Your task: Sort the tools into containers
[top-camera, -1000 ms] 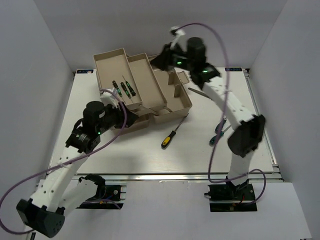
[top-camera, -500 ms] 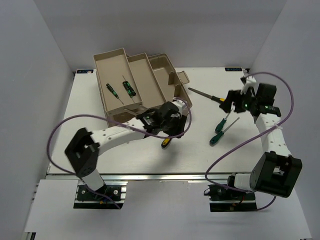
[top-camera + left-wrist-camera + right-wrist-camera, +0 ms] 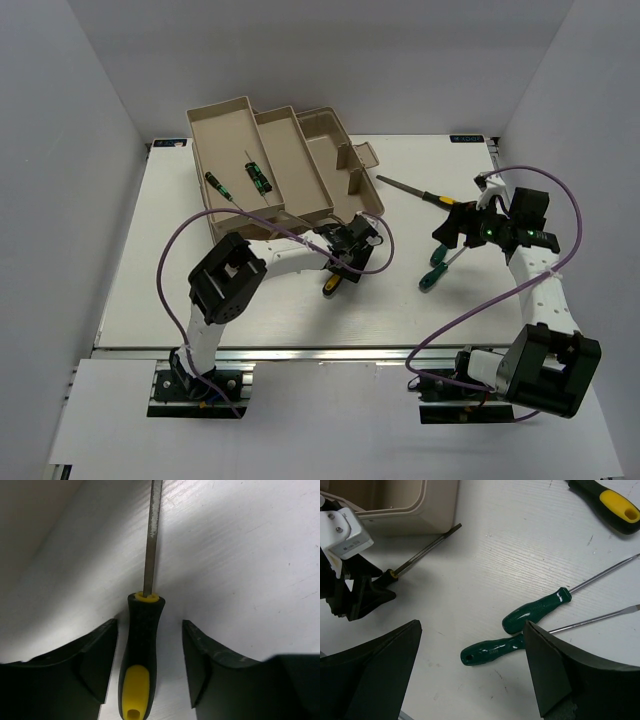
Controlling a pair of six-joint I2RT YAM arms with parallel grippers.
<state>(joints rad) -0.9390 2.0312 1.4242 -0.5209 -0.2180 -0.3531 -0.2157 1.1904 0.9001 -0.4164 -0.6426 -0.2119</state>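
Observation:
A yellow-and-black-handled screwdriver (image 3: 334, 279) lies on the white table in front of the beige toolbox (image 3: 225, 140). My left gripper (image 3: 148, 630) is open, one finger on each side of its handle (image 3: 141, 645), with gaps showing. My right gripper (image 3: 472, 627) is open just above two green-handled screwdrivers (image 3: 535, 611) (image 3: 492, 650), which lie side by side on the table and also show in the top view (image 3: 433, 275). A dark file (image 3: 410, 190) with a black and yellow handle (image 3: 612, 502) lies behind them. Three short drivers (image 3: 218, 185) (image 3: 257, 175) lie in the toolbox's left tray.
The toolbox is folded open at the back left, and its front corner (image 3: 442, 510) stands close to the screwdriver's tip. Grey walls enclose the table on three sides. Purple cables loop from both arms over the table.
My right gripper has left the toolbox, come down to the green screwdrivers and opened. My left gripper has swung right from the toolbox's front and now straddles the yellow-handled screwdriver.

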